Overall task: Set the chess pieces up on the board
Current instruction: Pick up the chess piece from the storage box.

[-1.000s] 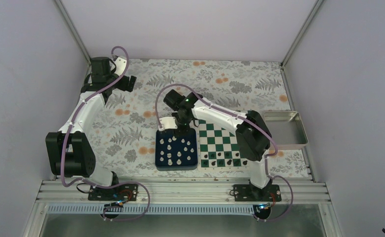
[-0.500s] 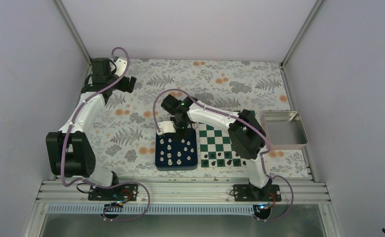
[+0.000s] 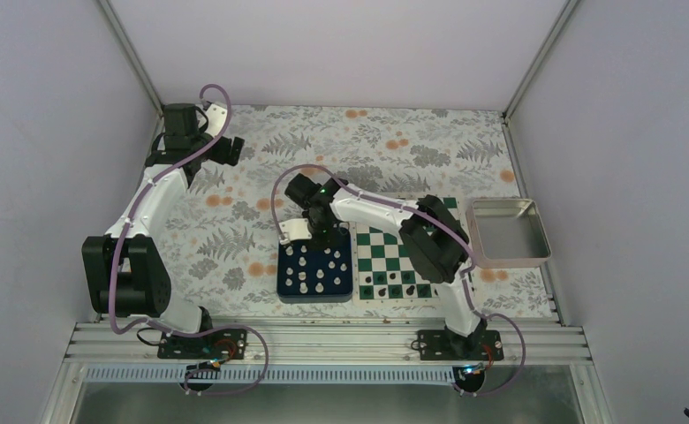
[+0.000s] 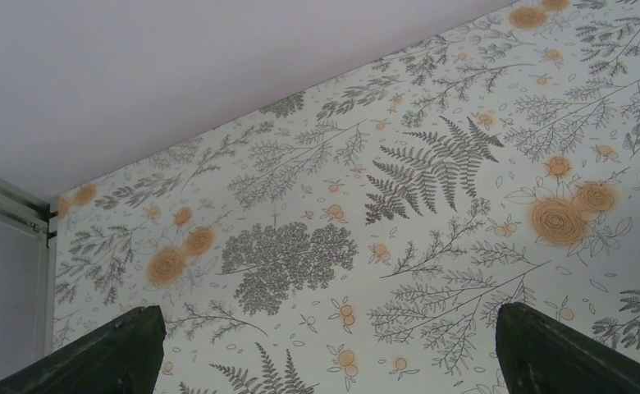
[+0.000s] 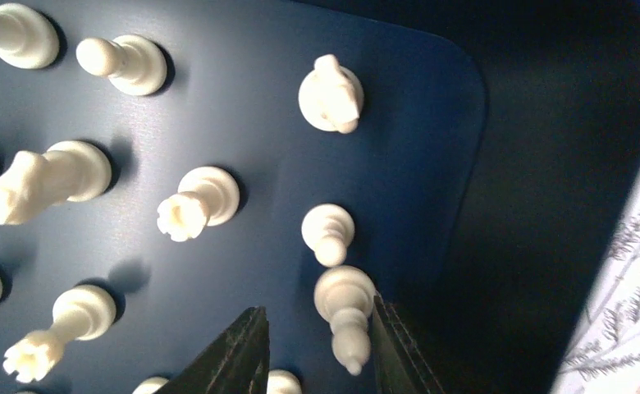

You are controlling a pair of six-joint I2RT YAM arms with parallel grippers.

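Note:
Several white chess pieces [image 3: 316, 269] stand in a dark blue tray [image 3: 282, 296] left of the green and white board [image 3: 397, 250]. My right gripper [image 3: 321, 233] hangs over the tray's far edge. In the right wrist view the right gripper [image 5: 317, 305] is open. A tall white piece [image 5: 346, 305] stands between its fingers, close against the right finger [image 5: 390, 345]. A white pawn [image 5: 327, 231] stands just beyond it. My left gripper [image 3: 227, 150] is open and empty over the floral cloth at the far left; the left wrist view shows the left gripper [image 4: 326, 316] above bare cloth.
Small black pieces [image 3: 394, 283] fill the board's near rows. A shiny metal tray [image 3: 535, 231] sits right of the board. The blue tray's raised wall [image 5: 546, 172] is just right of my right fingers. More white pieces [image 5: 198, 201] stand to the left.
My right arm has come down over the blue tray's far edge. The left arm has not moved.

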